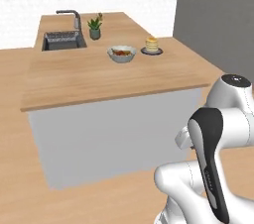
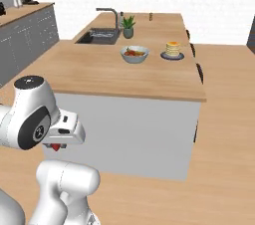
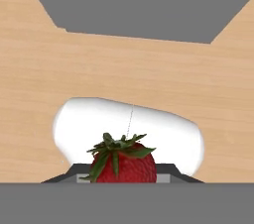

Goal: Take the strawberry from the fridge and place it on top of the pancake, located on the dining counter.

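Left base view, arm: I see my arm folded low in front of the dining counter (image 1: 114, 82), on the near side of it.
Left base view, target: the pancake (image 1: 152, 44) sits on its dark plate (image 1: 152, 51) near the far right edge of the top, well apart from my pincer and higher than it. The grey bowl (image 1: 122, 53) stands just beside the plate, toward the sink (image 1: 63, 40).
Right base view, pincer: the pincer (image 2: 57, 146) hangs under the wrist, low and in front of the counter's white side. A small red spot shows between the fingers; I take it for the strawberry (image 2: 57, 146).
Right base view, target: the pancake stack is far ahead of the pincer and to its right, above it, with the bowl on its left.
Hand view, pincer state: the pincer is clenched on the strawberry, which sits between the two fingertips with its green leaves turned up toward the camera.
Hand view, background: beyond the berry I see wooden floor (image 3: 124, 74).
Step in hand: I judge that the berry is already taken and I am carrying it to the counter; placing is not yet done.
Next move: I think it calls for raising the pincer above the counter edge, reaching over to the plate without touching the bowl, and stopping right over the stack before letting go.
Risk: the berry is round, so it may roll off the top pancake if it is released from too high.
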You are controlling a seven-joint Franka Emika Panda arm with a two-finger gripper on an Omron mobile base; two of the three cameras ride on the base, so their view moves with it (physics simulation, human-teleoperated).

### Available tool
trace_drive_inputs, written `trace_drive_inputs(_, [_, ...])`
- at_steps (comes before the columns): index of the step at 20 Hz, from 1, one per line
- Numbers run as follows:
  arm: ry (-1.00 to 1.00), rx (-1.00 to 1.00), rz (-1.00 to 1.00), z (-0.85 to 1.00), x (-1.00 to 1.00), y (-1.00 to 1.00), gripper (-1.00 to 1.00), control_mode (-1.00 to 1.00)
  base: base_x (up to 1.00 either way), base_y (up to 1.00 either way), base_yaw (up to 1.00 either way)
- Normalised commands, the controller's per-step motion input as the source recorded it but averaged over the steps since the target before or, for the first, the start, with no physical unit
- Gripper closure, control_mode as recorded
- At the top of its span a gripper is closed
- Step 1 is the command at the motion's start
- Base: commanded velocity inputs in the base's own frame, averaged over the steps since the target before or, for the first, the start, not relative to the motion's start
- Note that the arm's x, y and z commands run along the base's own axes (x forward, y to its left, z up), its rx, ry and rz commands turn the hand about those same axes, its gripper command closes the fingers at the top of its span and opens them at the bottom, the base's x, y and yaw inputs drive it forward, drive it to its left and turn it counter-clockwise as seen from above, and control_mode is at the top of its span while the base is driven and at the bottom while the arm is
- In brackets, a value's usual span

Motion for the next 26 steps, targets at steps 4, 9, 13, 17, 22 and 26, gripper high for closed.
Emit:
trace_drive_inputs(4, [0.00, 0.00, 0.00, 0.00, 0.00, 0.00, 1.00, 1.00, 0.81, -1.00, 0.05])
trace_drive_inputs(9, [0.00, 0.00, 0.00, 0.00, 0.00, 0.00, 1.00, 1.00, 0.84, -1.00, 0.13])
trace_drive_inputs(13, [0.00, 0.00, 0.00, 0.00, 0.00, 0.00, 1.00, 1.00, 0.85, -1.00, 0.21])
trace_drive_inputs(17, [0.00, 0.00, 0.00, 0.00, 0.00, 0.00, 1.00, 1.00, 0.87, -1.00, 0.27])
trace_drive_inputs(22, [0.00, 0.00, 0.00, 0.00, 0.00, 0.00, 1.00, 1.00, 0.81, -1.00, 0.33])
trace_drive_inputs(26, [0.00, 0.00, 0.00, 0.00, 0.00, 0.00, 1.00, 1.00, 0.75, -1.00, 0.37])
